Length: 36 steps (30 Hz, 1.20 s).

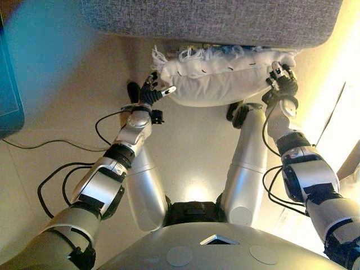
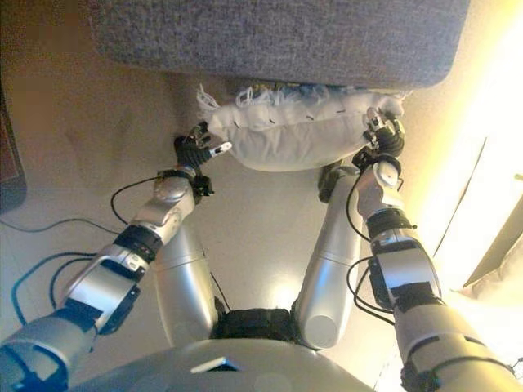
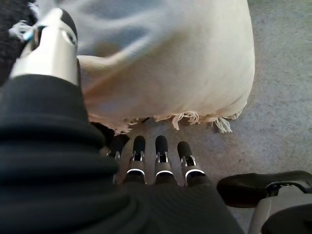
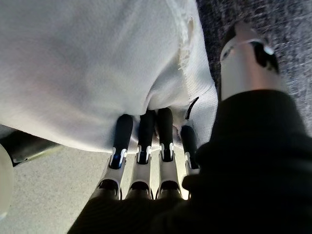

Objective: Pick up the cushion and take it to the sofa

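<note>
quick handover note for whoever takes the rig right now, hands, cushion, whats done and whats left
Left hand: at the cushion's left end, fingers straight beside it, thumb on top.
Right hand: at the cushion's right end, fingertips pressed into the fabric.
Cushion: white, fringed, standing between both open hands on the floor, right at the front edge of the grey sofa.
Done: hands brought to the cushion's ends.
Left: pick it up, get it onto the seat and let go.
</note>
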{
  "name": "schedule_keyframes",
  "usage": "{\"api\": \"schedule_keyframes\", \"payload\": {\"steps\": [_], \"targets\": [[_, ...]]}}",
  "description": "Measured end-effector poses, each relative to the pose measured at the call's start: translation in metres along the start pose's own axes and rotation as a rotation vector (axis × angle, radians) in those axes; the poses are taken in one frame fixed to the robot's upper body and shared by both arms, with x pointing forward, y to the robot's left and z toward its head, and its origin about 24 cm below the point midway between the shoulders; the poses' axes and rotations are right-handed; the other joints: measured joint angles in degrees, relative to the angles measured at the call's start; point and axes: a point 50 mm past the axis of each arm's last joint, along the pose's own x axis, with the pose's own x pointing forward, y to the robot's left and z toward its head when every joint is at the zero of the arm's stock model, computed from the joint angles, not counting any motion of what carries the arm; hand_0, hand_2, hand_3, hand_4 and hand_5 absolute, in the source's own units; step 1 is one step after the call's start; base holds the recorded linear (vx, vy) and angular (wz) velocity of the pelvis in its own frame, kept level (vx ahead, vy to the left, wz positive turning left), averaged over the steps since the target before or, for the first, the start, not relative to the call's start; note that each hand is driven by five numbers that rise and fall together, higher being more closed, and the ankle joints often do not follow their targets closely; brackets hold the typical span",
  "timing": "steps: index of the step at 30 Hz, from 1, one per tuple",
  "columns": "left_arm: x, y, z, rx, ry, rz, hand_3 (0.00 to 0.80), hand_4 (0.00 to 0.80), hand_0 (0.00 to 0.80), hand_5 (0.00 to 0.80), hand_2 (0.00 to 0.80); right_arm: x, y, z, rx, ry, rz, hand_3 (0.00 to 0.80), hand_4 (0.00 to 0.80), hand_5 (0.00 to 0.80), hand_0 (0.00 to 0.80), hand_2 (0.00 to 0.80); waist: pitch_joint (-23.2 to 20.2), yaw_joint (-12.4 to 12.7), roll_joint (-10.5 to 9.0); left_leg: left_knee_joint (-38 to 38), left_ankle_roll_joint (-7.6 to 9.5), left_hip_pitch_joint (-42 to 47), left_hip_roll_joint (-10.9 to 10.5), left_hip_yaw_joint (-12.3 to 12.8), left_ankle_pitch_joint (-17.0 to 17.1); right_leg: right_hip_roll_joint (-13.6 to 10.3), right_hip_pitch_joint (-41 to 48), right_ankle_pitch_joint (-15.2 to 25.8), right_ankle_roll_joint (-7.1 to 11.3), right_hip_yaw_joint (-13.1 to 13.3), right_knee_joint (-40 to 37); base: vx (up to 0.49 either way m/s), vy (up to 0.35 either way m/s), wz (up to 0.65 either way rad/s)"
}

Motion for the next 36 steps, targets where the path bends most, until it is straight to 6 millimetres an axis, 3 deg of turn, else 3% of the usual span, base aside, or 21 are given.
{"api": "schedule_keyframes", "payload": {"steps": [10,18,25,31,36], "targets": [[0.007,0.000,0.009,0.063,0.034,0.077,0.000,0.000,0.000,0.000,0.000,-0.003,-0.012,-0.007,0.015,0.012,-0.021,0.000,0.000,0.000,0.000,0.000,0.35,-1.67,-0.79,4.70,0.75,-1.78,1.11,-0.24,-2.64,0.90,-0.24,-0.09,0.23,0.79,0.65,0.021,-0.032,-0.08],[0.009,0.022,0.008,0.153,0.043,0.309,0.000,0.000,0.000,0.000,0.000,-0.008,-0.034,-0.025,0.046,0.072,-0.075,0.000,0.000,0.000,0.000,0.000,0.35,-2.81,-3.35,5.01,0.45,-2.36,2.10,-0.23,-3.07,1.89,-1.07,-0.22,0.43,0.89,0.58,-0.004,-0.042,-0.07],[0.013,0.024,0.015,0.158,0.032,0.296,0.000,0.000,0.000,0.000,0.000,-0.009,-0.052,-0.028,0.132,0.091,-0.142,0.000,0.000,0.000,0.000,0.000,0.38,-3.40,-3.88,5.42,0.33,-3.39,2.84,-0.13,-3.66,2.37,-2.15,-0.11,0.28,0.86,0.58,0.000,0.000,-0.05],[0.018,0.017,0.024,0.183,0.013,0.218,0.000,0.000,0.000,0.000,0.000,-0.008,-0.047,-0.025,0.130,0.081,-0.059,0.000,0.000,0.000,0.000,0.000,0.38,-3.66,-3.88,5.94,0.57,-4.79,2.68,-0.11,-3.83,2.14,-3.31,-0.13,0.31,0.95,0.81,-0.001,-0.003,0.01],[0.019,0.014,0.033,0.189,-0.017,0.187,0.000,0.000,0.000,0.000,0.000,-0.002,-0.023,-0.007,0.101,0.034,0.097,0.000,0.000,0.000,0.000,0.000,0.38,-3.44,-3.87,5.98,0.67,-6.04,1.98,0.02,-3.76,1.55,-4.87,-0.29,0.55,1.20,1.49,-0.001,-0.021,0.05]]}}
